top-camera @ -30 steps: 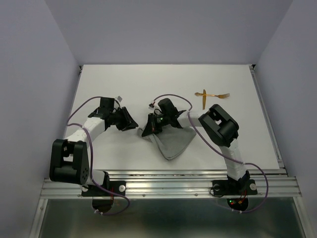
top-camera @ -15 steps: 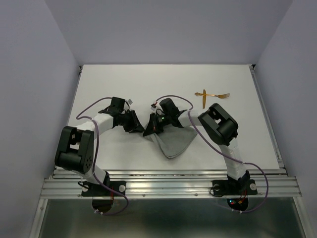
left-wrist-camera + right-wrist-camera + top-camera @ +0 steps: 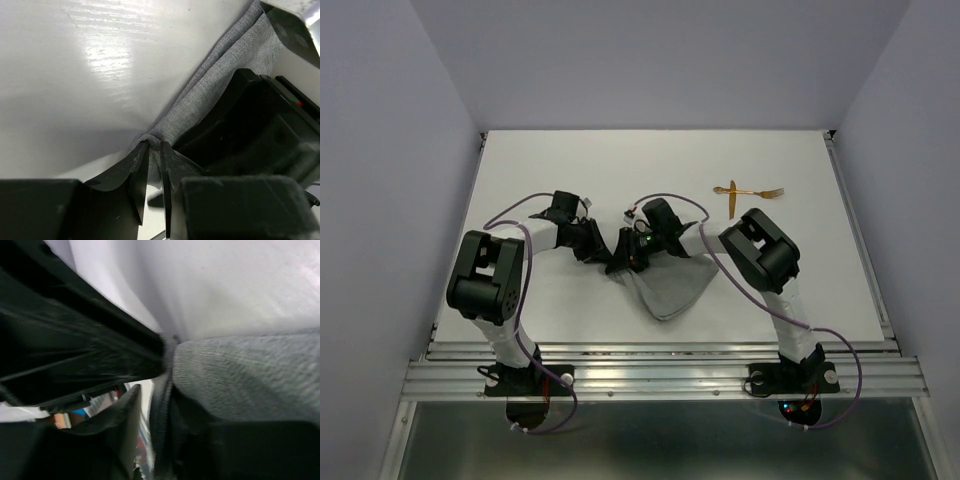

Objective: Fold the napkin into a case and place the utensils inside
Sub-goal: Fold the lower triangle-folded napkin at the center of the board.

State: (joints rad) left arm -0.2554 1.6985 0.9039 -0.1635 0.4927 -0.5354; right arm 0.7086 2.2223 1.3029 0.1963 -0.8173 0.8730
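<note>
At mid-worktop (image 3: 570,160), napkin (image 3: 670,285) corner bracketed by left end effector (image 3: 152,149) — fingers narrowly apart, right end effector (image 3: 622,258) grip not discernible (view blurred), utensils (image 3: 745,192) well apart.

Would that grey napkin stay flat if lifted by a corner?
Probably not: the napkin bunches into soft folds at the left fingers, so it likely droops. Its thin weave suggests it is light.

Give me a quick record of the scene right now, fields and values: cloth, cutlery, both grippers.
napkin: grey, loosely bunched into a wedge, lying near the middle of the table
utensils: three golden pieces, crossed, far right, apart from the napkin
left gripper: at the napkin's left corner, jaws narrow, grip unclear
right gripper: at the same corner, state unclear
case: not yet formed
</note>
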